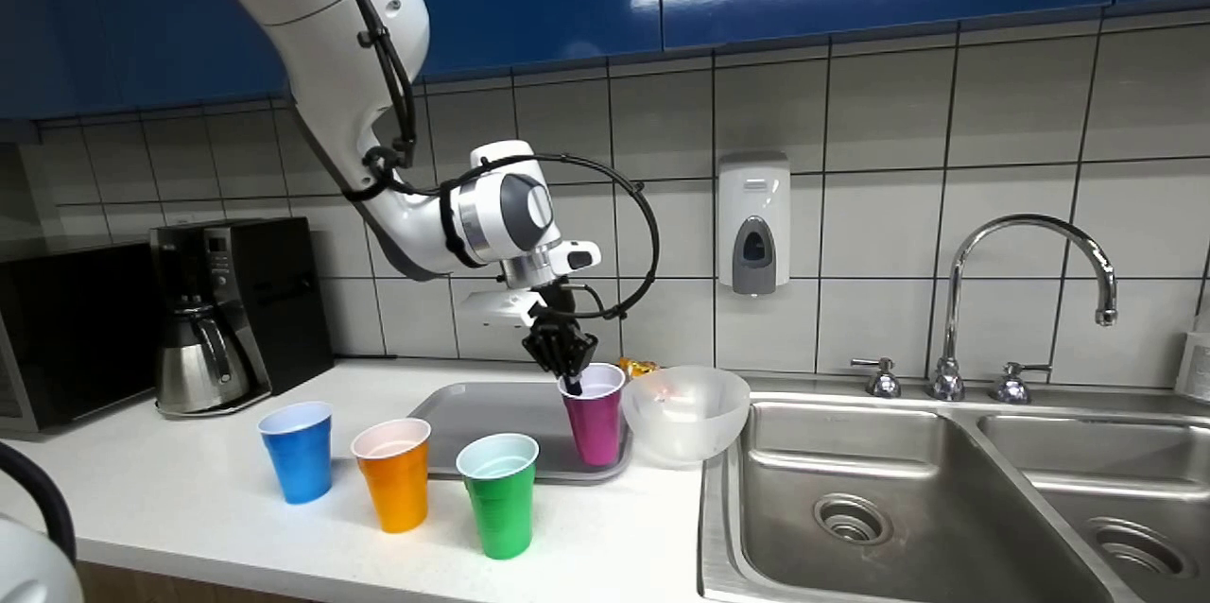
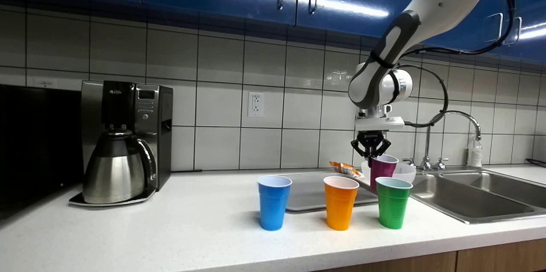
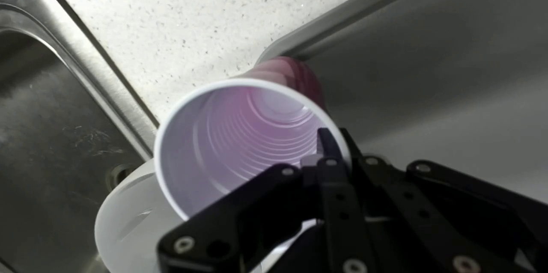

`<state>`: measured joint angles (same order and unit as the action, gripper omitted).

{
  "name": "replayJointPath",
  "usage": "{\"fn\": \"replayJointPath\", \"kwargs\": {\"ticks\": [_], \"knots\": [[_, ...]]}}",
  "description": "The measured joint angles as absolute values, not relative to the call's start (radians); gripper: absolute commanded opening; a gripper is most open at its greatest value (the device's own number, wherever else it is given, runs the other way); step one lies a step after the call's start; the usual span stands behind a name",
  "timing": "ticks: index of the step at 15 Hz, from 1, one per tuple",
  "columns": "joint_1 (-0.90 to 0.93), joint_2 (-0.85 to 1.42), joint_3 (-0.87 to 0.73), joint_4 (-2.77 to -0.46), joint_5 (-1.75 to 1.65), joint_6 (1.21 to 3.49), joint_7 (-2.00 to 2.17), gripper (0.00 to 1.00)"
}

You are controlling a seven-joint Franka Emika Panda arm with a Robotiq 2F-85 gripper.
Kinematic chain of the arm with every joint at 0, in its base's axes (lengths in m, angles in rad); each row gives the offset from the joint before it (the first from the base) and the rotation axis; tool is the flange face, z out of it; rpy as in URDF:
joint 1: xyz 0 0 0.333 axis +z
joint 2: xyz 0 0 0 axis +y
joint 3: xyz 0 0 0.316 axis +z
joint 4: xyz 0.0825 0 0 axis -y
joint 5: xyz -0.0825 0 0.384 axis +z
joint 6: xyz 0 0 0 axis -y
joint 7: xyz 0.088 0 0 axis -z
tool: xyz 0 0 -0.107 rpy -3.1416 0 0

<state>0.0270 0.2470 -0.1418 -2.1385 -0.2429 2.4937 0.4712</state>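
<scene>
Cup (image 1: 597, 433), magenta outside and pale inside, mouth up, just below the centre of the frame in an exterior view. It is over the right end of a grey tray (image 1: 492, 410); whether its base touches the tray cannot be told. The gripper (image 3: 341, 144) is clamped on the cup's rim: in the wrist view, one finger is inside the wall and one outside, at the right of the mouth. With only one edge of thin-looking plastic held, the cup could swing, slip or buckle if the pinch is too loose or too hard. A translucent bowl (image 1: 688, 419) sits close on the right, so a sideways swing might knock it. Farther right is a steel sink (image 1: 832, 438). Toward the lower left, a blue cup (image 1: 301, 456), an orange cup (image 1: 395, 480) and a green cup (image 1: 503, 513) stand on the white tabletop (image 1: 378, 575); a low sweep could tip them. At far left is a coffee maker (image 1: 269, 310).
</scene>
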Motion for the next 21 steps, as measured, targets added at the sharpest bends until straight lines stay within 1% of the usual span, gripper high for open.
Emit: {"fn": "replayJointPath", "kwargs": {"ticks": [16, 17, 18, 21], "knots": [[0.056, 0.353, -0.143, -2.044, -0.242, 2.490, 0.471, 0.01], [0.058, 0.357, -0.143, -2.040, -0.242, 2.490, 0.471, 0.28], [0.059, 0.361, -0.143, -2.037, -0.242, 2.487, 0.471, 0.29], [0.060, 0.369, -0.144, -2.027, -0.242, 2.469, 0.471, 0.49]]}}
